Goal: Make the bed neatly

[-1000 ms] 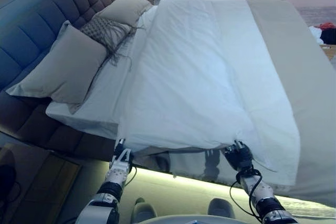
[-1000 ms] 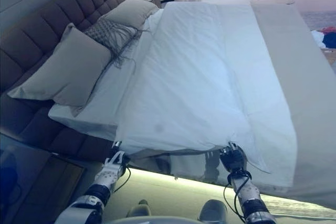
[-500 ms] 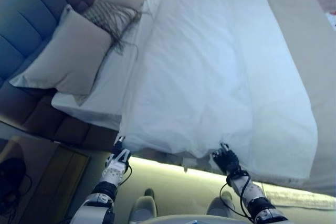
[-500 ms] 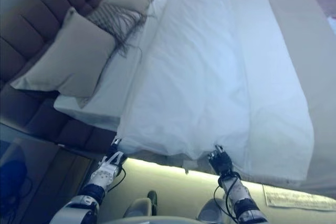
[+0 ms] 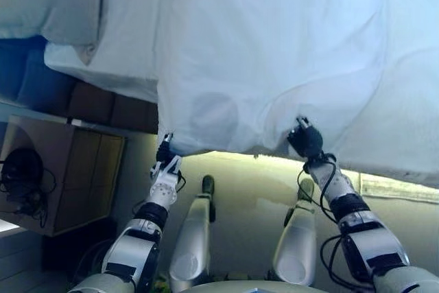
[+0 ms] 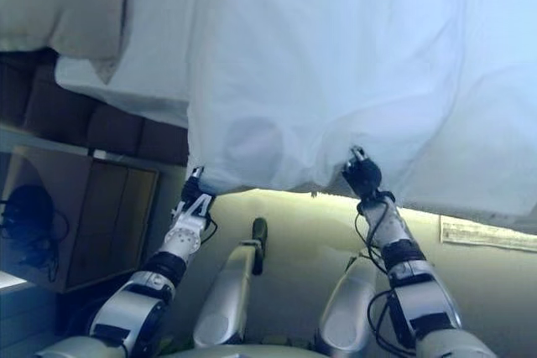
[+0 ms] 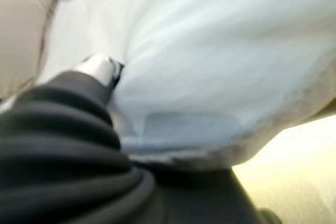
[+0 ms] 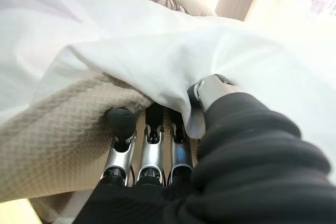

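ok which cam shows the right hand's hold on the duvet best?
Right wrist view: the right hand has fingers curled under the white duvet edge, thumb above. The eye views show that hand only as a small dark shape at the hem. The left wrist view doesn't show it.

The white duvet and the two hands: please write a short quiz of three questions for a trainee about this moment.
1. True or false: the right hand is shut on the near edge of the white duvet.
2. What stands on the floor beside the bed, on the robot's left? A) wooden nightstand B) chair C) basket
3. Which cloth lies under the duvet by the right hand's fingers?

Key: 1 true; 2 A; 3 beige knitted blanket.
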Robot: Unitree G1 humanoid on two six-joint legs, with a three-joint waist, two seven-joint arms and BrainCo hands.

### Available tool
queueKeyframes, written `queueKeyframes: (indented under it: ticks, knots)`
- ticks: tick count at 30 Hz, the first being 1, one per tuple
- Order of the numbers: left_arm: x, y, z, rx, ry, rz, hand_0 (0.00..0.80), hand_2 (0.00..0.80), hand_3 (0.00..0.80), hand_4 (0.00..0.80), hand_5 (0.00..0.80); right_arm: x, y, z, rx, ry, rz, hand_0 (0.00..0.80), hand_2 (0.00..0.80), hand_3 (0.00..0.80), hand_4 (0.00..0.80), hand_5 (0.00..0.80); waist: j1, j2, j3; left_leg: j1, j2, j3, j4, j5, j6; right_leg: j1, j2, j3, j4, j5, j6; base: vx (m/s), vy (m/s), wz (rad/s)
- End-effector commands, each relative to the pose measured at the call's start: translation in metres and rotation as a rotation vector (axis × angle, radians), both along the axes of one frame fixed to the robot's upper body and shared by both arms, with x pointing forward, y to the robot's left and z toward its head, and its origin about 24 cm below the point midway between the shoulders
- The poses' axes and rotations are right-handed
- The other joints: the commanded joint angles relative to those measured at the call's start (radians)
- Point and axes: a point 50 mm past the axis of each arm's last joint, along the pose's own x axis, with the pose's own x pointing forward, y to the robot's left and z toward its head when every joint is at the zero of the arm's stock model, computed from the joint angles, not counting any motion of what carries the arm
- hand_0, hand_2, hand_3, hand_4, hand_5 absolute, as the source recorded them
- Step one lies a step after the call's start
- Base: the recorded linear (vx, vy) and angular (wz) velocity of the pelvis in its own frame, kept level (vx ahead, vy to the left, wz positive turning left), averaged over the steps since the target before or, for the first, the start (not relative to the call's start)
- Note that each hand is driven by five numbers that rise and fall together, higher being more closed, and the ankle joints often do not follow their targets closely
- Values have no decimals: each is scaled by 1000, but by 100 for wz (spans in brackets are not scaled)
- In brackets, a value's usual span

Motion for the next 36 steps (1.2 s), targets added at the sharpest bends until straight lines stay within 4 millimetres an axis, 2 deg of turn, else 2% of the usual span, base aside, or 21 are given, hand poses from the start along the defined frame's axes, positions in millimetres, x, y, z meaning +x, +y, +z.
queueKeyframes:
  ticks: [1, 4, 6, 8, 13, 18, 20, 21, 22, 26, 30, 33, 36]
  knots:
    - [27, 33, 53, 155, -132, 83, 800, 800, 800, 800, 800, 15, 19, 26, 56, -139, 70, 800, 800, 800, 800, 800, 46, -20, 0, -48, 40, 5, -186, 249, -22, 0, -43, 9, 7, 66, 19, -173, 14, 25]
    - [41, 39, 76, 207, -147, 106, 800, 800, 800, 800, 800, 26, 27, 42, 5, -174, 103, 800, 800, 800, 800, 800, 39, -16, 30, -93, 41, 36, -204, 272, -24, -47, -54, 2, 3, 75, 19, -155, 52, 18]
    - [48, 42, 85, 203, -157, 120, 800, 800, 800, 800, 800, 33, 28, 54, -61, -183, 114, 800, 800, 800, 800, 800, 27, -1, 44, -123, 40, 70, -209, 290, -26, -82, -65, 1, -8, 86, 19, -119, 125, 18]
    - [50, 44, 88, 177, -163, 142, 800, 800, 800, 800, 800, 37, 27, 60, -104, -178, 127, 800, 800, 800, 800, 800, 20, 9, 55, -149, 32, 79, -202, 294, -23, -111, -74, 12, -14, 94, 19, -72, 185, 24]
    - [50, 50, 94, 198, -168, 194, 800, 800, 800, 800, 800, 35, 29, 52, -133, -120, 122, 800, 800, 800, 800, 800, 5, 16, 85, -208, 18, 93, -145, 282, -22, -158, -89, 43, -21, 107, 17, -17, 168, 10]
    - [48, 73, 99, 188, -166, 253, 800, 800, 800, 800, 800, 23, 1, 26, -170, -30, 48, 800, 800, 800, 800, 800, -6, 17, 91, -283, 23, 107, -106, 273, -21, -216, -95, 53, -26, 115, 13, -23, 95, -5]
    - [46, 76, 93, 163, -157, 260, 800, 800, 800, 800, 800, 19, -12, 19, -133, 9, -1, 800, 800, 800, 800, 800, -8, 22, 91, -293, 24, 113, -102, 267, -20, -233, -92, 53, -22, 108, 13, -6, 71, -5]
    - [46, 76, 93, 163, -157, 260, 800, 800, 800, 800, 800, 19, -12, 19, -133, 8, -1, 800, 800, 800, 800, 800, -8, 22, 91, -293, 24, 113, -102, 267, -20, -234, -91, 54, -21, 107, 13, 8, 91, -8]
    - [41, 77, 81, 139, -142, 267, 800, 800, 800, 800, 800, 13, -24, 10, -102, 33, -45, 800, 800, 800, 800, 800, -12, 25, 91, -298, 22, 113, -97, 259, -19, -248, -87, 54, -14, 103, 11, 5, 81, -8]
    - [34, 84, 72, 108, -147, 301, 800, 800, 800, 800, 800, -6, -45, -10, -62, 67, -127, 800, 800, 800, 800, 800, -24, 8, 91, -320, 28, 114, -79, 246, -20, -268, -72, 60, -4, 95, 3, -2, 33, -2]
    - [30, 99, 72, 113, -149, 332, 800, 800, 800, 800, 800, -30, -74, -31, -33, 166, -233, 800, 800, 800, 800, 800, -39, -12, 91, -340, 41, 118, -71, 238, -22, -288, -57, 60, -8, 99, -1, -40, 16, -6]
    - [29, 105, 73, 128, -144, 337, 800, 800, 800, 800, 800, -47, -97, -41, -47, 267, -309, 800, 800, 800, 800, 800, -48, -14, 91, -352, 49, 128, -81, 246, -21, -307, -54, 56, -22, 113, -1, -34, 46, -10]
    - [28, 109, 72, 142, -124, 350, 800, 800, 800, 800, 800, -56, -114, -42, -40, 322, -364, 800, 800, 800, 800, 800, -53, -10, 91, -355, 50, 138, -89, 247, -18, -320, -53, 53, -33, 123, 0, -11, 70, -11]
